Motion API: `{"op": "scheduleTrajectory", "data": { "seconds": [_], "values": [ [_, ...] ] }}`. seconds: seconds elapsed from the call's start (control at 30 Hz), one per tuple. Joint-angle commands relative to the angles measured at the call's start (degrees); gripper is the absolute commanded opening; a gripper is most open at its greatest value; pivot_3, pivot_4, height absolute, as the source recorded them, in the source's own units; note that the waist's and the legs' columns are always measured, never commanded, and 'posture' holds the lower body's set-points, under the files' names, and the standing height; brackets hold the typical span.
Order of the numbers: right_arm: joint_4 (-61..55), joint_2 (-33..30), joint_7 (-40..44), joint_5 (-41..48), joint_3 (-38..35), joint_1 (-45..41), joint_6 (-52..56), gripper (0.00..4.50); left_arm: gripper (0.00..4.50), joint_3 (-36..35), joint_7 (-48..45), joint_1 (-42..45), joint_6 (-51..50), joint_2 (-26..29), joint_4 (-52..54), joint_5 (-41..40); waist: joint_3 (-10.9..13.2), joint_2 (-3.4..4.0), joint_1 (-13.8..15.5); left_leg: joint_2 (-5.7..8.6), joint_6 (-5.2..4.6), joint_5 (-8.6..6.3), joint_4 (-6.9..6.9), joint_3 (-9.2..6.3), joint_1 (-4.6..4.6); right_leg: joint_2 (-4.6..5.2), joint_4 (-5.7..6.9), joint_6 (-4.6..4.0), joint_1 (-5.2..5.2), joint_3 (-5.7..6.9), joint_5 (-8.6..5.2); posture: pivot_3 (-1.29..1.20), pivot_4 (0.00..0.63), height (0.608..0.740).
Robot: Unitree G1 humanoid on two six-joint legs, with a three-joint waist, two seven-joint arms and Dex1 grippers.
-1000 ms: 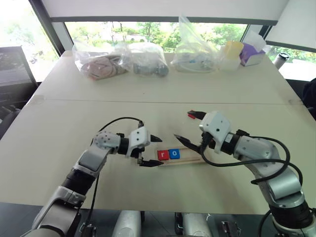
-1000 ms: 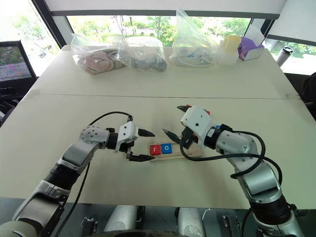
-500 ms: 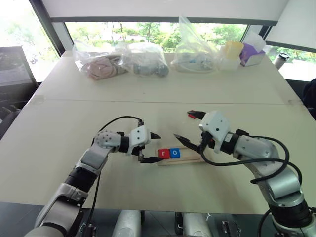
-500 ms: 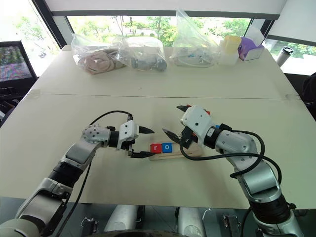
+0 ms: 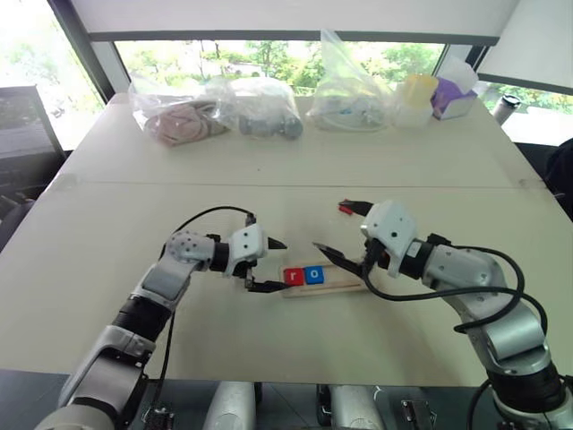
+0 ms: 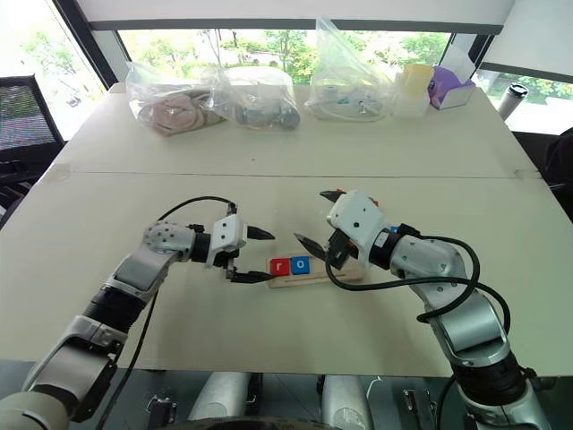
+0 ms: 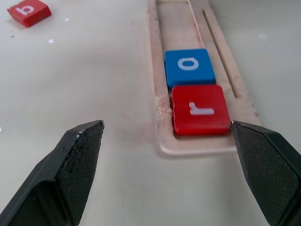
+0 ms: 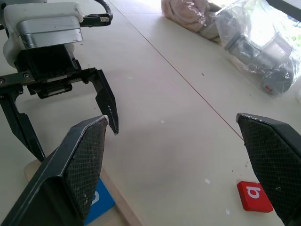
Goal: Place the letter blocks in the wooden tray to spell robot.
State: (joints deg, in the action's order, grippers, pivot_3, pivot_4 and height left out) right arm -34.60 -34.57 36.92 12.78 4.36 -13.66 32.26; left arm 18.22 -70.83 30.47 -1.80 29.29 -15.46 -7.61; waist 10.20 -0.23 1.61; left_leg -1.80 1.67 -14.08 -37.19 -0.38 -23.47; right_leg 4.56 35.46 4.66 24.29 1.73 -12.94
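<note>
along the far edge of my pale table (image 5: 134, 224) i see three clear plastic bags (image 5: 260, 106), a yellow-lidded tub (image 5: 418, 97) and a purple tissue box (image 5: 455, 97).

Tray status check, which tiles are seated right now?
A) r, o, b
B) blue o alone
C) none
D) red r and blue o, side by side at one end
D: the wooden tray holds a red r block touching a blue o block at its near end; the red b block lies loose on the table.
</note>
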Motion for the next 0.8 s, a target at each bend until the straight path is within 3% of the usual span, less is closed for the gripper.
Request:
{"op": "scheduleTrajectory", "data": {
  "seconds": [0.03,0.23,0.43,0.6,0.8],
  "values": [
    [-0.8,0.9,-0.1,0.8,0.6,-1.1,-0.5,4.5,4.45,-1.6,-2.9,1.8,-0.5,0.3,-0.7,-2.0,0.0,0.0,-0.1,0.0,0.0,0.0,0.0,0.0,0.0,0.0,0.0,0.0,0.0,0.0,0.0,0.0,0.15,0.74],
    [-0.8,1.5,-0.5,0.6,0.8,-0.9,-0.3,4.5,4.45,-5.0,-3.9,2.7,-9.5,-0.5,3.8,-8.6,0.0,-0.04,-0.3,0.0,0.0,0.0,-0.01,0.0,-0.03,0.0,-0.01,0.01,0.0,-0.01,0.0,0.0,0.15,0.74],
    [2.0,4.3,-7.0,-3.0,1.5,-2.6,3.7,4.5,4.45,-11.6,-1.1,-0.5,-16.7,4.3,11.0,-12.6,0.1,-0.1,-1.9,-0.02,0.0,0.0,0.02,-0.02,0.02,-0.02,0.08,0.01,0.02,-0.01,0.0,0.0,0.15,0.74],
    [6.6,12.5,-16.8,-4.3,0.2,-8.0,13.5,4.5,4.45,-17.3,3.9,-6.3,-21.1,6.6,18.9,-16.0,0.1,-0.1,-2.4,-0.03,0.0,0.0,0.03,-0.02,0.07,-0.02,0.35,0.02,0.11,-0.06,-0.01,0.0,0.15,0.74],
    [14.3,20.8,-25.7,-5.6,-1.8,-15.2,23.4,4.5,4.45,-20.6,10.8,-11.0,-25.5,5.5,27.4,-19.5,0.1,-0.12,-2.2,-0.01,0.0,0.01,-0.01,-0.08,0.06,-0.02,0.56,0.05,0.19,-0.08,-0.04,0.0,0.15,0.74]
  ]
}}
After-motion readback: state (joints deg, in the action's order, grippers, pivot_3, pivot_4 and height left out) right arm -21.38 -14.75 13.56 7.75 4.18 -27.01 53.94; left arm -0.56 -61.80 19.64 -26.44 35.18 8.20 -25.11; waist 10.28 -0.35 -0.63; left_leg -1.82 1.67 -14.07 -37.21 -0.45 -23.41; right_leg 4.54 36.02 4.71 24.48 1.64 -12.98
